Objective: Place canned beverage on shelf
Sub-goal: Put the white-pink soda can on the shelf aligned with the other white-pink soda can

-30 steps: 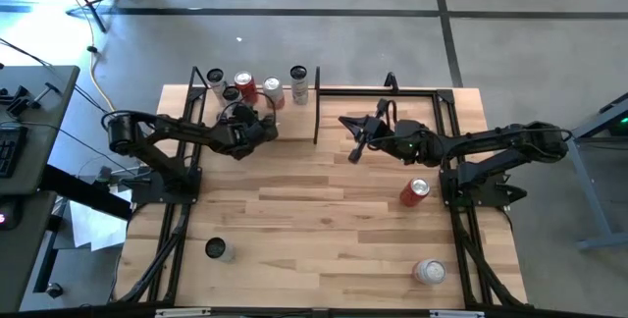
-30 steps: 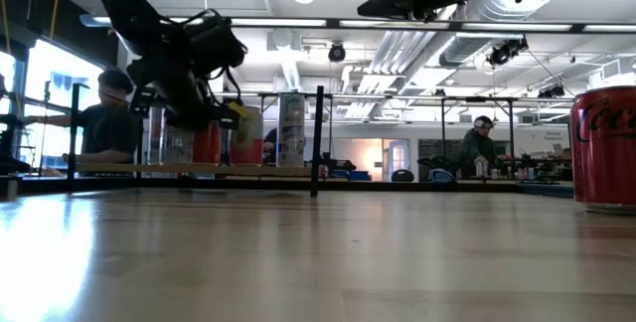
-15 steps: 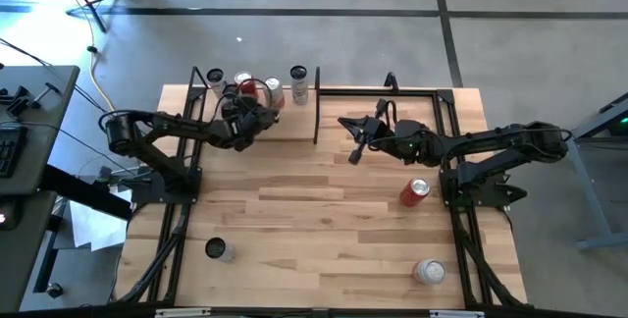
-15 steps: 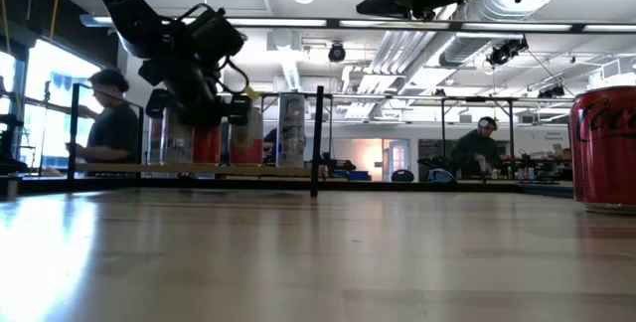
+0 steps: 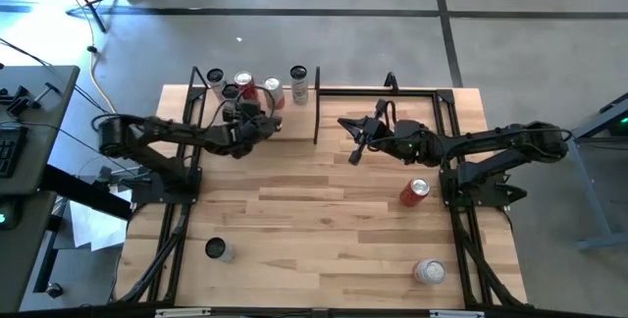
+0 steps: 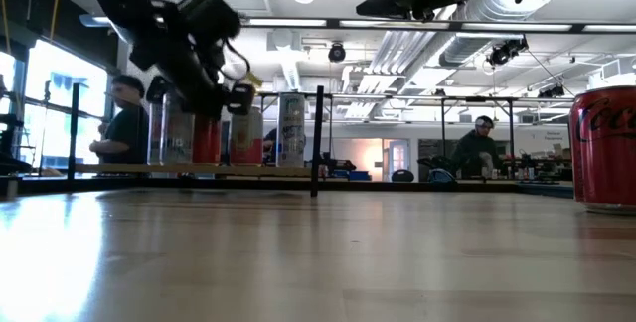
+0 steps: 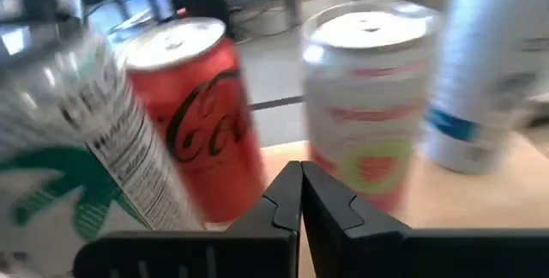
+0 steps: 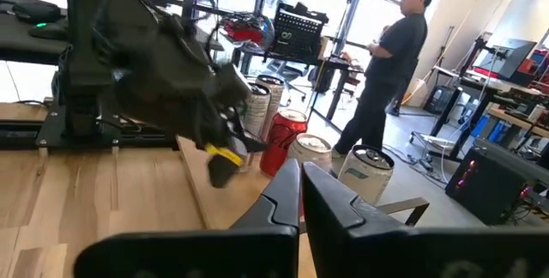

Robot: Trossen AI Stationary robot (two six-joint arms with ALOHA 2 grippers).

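The shelf, a light-wood board with black uprights, stands at the table's far left. Several cans stand upright on it, among them a red cola can, a white-and-pink can and a green-and-white can. My left gripper is shut and empty, raised above the board just in front of the cans. My right gripper is shut and empty, held above the table right of the shelf. A red can stands on the table below the right arm.
A silver can stands near the table's front right and another can at the front left. The red can shows large in the low view. People stand in the room beyond the table.
My left gripper first went toward the table's far edge, in over the cans on the shelf, then drew back toward the near edge and rose. The cans on the shelf stand as before. My right arm has kept still.
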